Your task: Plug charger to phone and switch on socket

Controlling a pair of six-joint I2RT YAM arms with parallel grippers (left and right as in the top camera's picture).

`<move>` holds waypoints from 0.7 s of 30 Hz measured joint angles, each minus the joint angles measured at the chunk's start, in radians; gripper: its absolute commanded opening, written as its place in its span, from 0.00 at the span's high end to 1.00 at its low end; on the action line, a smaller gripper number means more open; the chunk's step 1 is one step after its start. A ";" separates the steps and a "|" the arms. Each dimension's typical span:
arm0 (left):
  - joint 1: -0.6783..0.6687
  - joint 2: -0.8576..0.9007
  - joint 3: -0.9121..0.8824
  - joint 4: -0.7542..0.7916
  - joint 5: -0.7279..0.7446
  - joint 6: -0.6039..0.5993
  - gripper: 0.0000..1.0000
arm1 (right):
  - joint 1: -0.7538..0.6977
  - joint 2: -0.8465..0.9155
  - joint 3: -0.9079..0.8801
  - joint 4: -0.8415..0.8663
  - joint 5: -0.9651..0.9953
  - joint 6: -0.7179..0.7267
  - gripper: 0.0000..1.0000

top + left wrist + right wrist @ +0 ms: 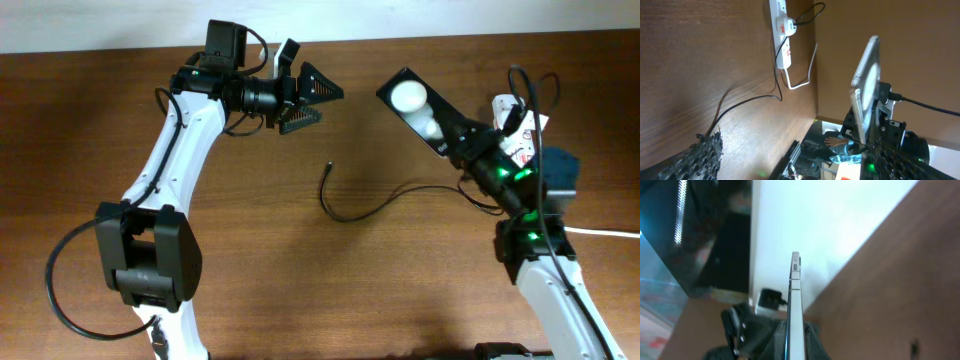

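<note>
My right gripper [458,140] is shut on the phone [415,103] and holds it tilted above the table, its black face with two white round spots turned up. In the right wrist view the phone [796,300] shows edge-on between the fingers [796,342]. The left wrist view shows the phone's face at a slant. The charger cable [352,213] lies on the table, its connector tip [328,168] free at the middle. My left gripper [308,102] is open and empty, raised at the back, facing the phone. The socket [782,27] lies at the right, partly hidden in the overhead view [512,128].
A thick white cord [807,72] runs from the socket over the table edge [816,75]. A thin black cable is plugged into the socket's white adapter [787,26]. The wooden table [300,290] has bare surface in front.
</note>
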 measured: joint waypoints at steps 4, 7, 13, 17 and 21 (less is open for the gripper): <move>0.000 0.000 0.000 0.003 0.001 0.000 0.01 | 0.141 0.044 0.000 0.074 0.177 0.082 0.96; 0.000 0.000 0.000 0.027 0.017 0.000 0.00 | 0.220 0.068 0.000 0.092 0.288 0.101 0.96; 0.000 0.000 0.000 0.061 0.057 -0.020 0.00 | 0.343 0.119 0.000 0.142 0.565 0.112 0.96; 0.000 0.000 0.000 0.090 0.083 -0.075 0.01 | 0.368 0.163 -0.001 0.233 0.632 0.116 0.96; 0.000 0.000 0.000 0.155 0.108 -0.164 0.03 | 0.388 0.229 -0.001 0.374 0.663 0.119 0.96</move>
